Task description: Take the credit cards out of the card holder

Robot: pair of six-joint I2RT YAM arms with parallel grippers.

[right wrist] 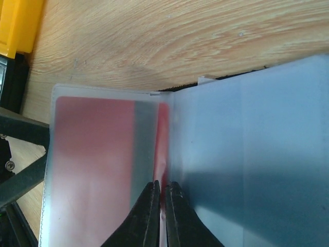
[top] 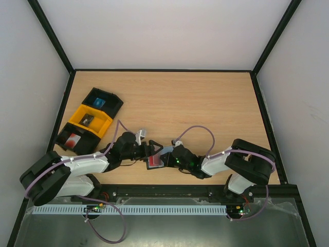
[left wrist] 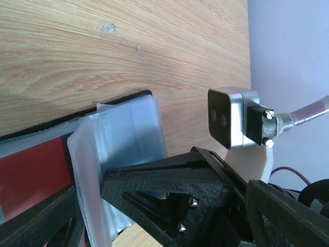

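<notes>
We see the card holder (top: 157, 152) lying open on the wooden bench (top: 205, 108), and we place everything else from it. Its black edge faces the far side, and its frosted grey-blue sleeves are spread flat. One clear leaf stands up from the fold in the left wrist view. The left claw (top: 148, 151) reaches in from the card holder's left with its fingers spread wide, one dark finger (left wrist: 36, 224) crossing the corner of the red-filled sleeve. We cannot tell whether it presses on the card holder or only hangs over it. The right claw (right wrist: 163, 186) comes in from the card holder's right and meets it at the fold. Its tips are pressed almost together and a thin sliver of red shows between them, so it appears to pinch the inner edge of the red credit card (right wrist: 92, 164). Most of that card sits inside the sleeve left of the fold, dulled by the frosted plastic. A brighter bare strip of it runs along the fold down to the tips. Well to the left of the card holder, and farther from the arm bases, three open trays sit touching in a slanted row. The farthest is a black tray (top: 116, 104) holding a blue card (top: 99, 102). The middle one is a yellow tray (top: 106, 124) holding a dark card (top: 87, 120). The nearest is another black tray (top: 64, 135) holding a red card (top: 73, 139).
</notes>
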